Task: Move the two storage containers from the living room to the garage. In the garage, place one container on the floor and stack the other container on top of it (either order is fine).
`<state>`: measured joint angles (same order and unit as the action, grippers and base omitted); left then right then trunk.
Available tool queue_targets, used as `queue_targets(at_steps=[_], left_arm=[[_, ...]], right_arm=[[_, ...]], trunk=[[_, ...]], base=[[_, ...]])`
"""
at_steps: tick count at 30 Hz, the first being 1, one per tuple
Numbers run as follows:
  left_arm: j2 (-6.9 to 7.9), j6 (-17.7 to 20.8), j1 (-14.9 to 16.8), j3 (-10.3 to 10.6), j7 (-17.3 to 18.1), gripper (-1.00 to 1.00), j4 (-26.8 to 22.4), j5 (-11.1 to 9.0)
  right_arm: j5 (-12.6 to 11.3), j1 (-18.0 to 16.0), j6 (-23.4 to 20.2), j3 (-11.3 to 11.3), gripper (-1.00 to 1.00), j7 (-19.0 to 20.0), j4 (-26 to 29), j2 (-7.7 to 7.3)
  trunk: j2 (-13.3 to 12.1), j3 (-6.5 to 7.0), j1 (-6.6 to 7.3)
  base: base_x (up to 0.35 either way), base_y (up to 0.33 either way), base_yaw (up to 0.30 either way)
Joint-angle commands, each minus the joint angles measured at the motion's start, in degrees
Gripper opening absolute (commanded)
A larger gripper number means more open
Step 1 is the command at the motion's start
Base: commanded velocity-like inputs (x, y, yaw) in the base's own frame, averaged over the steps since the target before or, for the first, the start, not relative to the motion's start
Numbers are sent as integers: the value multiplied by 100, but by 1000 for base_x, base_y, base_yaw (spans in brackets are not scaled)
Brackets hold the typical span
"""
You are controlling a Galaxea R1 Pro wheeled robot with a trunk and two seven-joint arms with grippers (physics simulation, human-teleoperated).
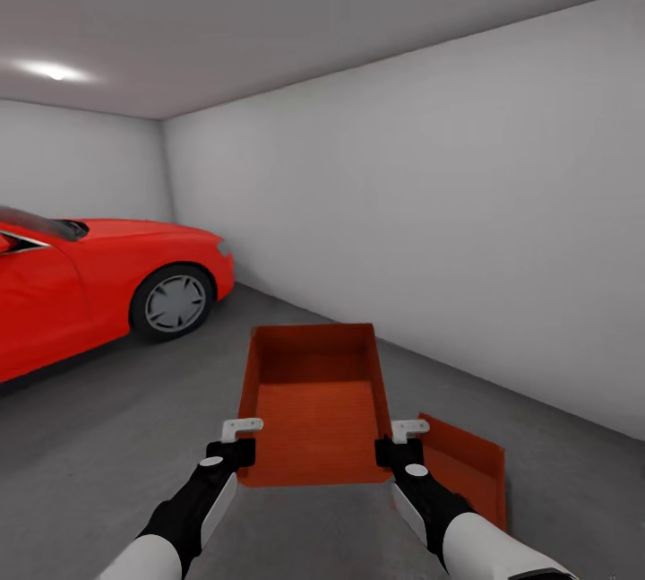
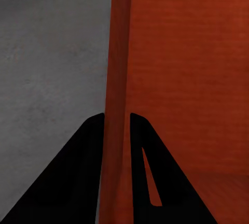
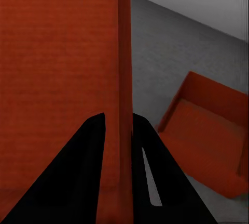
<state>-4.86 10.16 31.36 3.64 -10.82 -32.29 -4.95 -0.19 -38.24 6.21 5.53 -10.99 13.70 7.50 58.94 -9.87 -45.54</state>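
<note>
Your left pincer [image 1: 244, 438] & right pincer [image 1: 401, 439] each clamp a side wall of the held container [image 1: 315, 401]; 2nd container [image 1: 466, 468] sits on garage floor [image 1: 98, 445] by the right arm.

I'm looking into a bare garage: plain white-grey walls [image 1: 430, 203] meet in a corner ahead, under a flat grey ceiling [image 1: 269, 6] with one bright light [image 1: 55, 71] glowing far left. Dark mottled concrete floor [image 1: 90, 437] spreads below me. A shiny red car [image 1: 81, 284] sits left, its front wheel [image 1: 175, 302] facing me.
</note>
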Motion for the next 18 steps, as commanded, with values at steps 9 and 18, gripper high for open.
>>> queue_targets(at_steps=[9,18], left_arm=[[11,-225,1,-21,-140,-100,-32,84],[11,-225,1,-21,-140,-100,-32,89]], right_arm=[[-121,-8,20,-280,-100,-536,-16,-3],[-121,-8,20,-281,-100,-536,-16,-3]], trunk=[[6,-8,-1],[6,-8,-1]], base=[[0,0,-245],[0,0,-245]])
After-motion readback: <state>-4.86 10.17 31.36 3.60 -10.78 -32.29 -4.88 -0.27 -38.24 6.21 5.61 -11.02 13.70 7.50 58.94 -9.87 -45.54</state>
